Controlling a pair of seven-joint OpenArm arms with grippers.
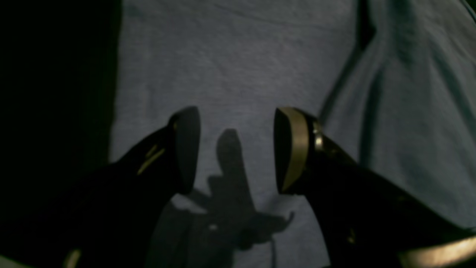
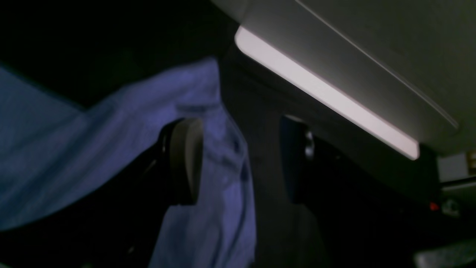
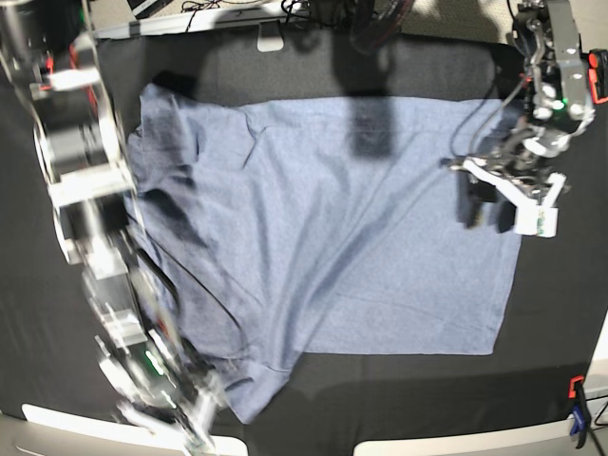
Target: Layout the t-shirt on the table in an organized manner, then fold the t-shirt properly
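The blue-grey t-shirt (image 3: 323,228) lies spread wide over the black table (image 3: 551,323), with creases along its left side. My left gripper (image 3: 489,217) hovers over the shirt's right edge. In the left wrist view that gripper (image 1: 236,149) is open, with bare shirt cloth (image 1: 238,67) below it and nothing between its fingers. My right gripper (image 3: 195,427) is motion-blurred at the shirt's near-left corner. In the right wrist view its jaws (image 2: 238,160) stand apart, and the shirt (image 2: 223,193) lies on the table below the left finger (image 2: 186,160).
A white table rim (image 2: 323,93) runs close behind the right gripper. A blue and orange clamp (image 3: 577,408) sits at the near-right corner. Cables and a stand foot (image 3: 271,38) lie along the far edge. Black cloth (image 1: 55,74) shows beside the shirt.
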